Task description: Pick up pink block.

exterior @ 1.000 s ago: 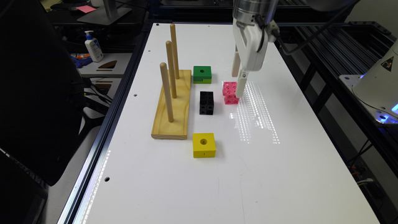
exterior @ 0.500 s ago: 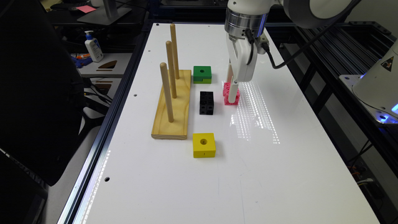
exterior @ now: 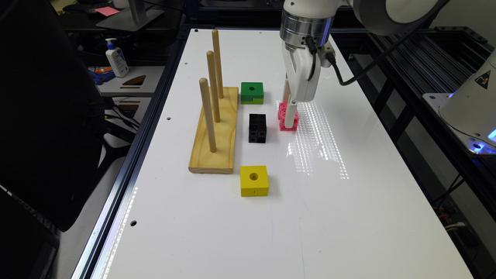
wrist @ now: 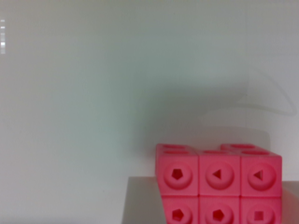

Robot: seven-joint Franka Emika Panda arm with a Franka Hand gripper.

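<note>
The pink block lies on the white table, to the exterior view's right of a black linked-cube block. My gripper hangs straight down from the wrist and has come down right at the pink block, its white tip overlapping the block's front face. The wrist view sees the pink block very close, its faces showing round recesses with small shaped holes. The gripper is closed on the block.
A wooden base with three upright pegs stands at the exterior view's left. A green block sits behind the black one, and a yellow block in front. A black cable trails from the wrist.
The gripper has dropped lower and shifted slightly to the exterior view's left, from above and beside the pink block down onto it. The blocks have not moved.
</note>
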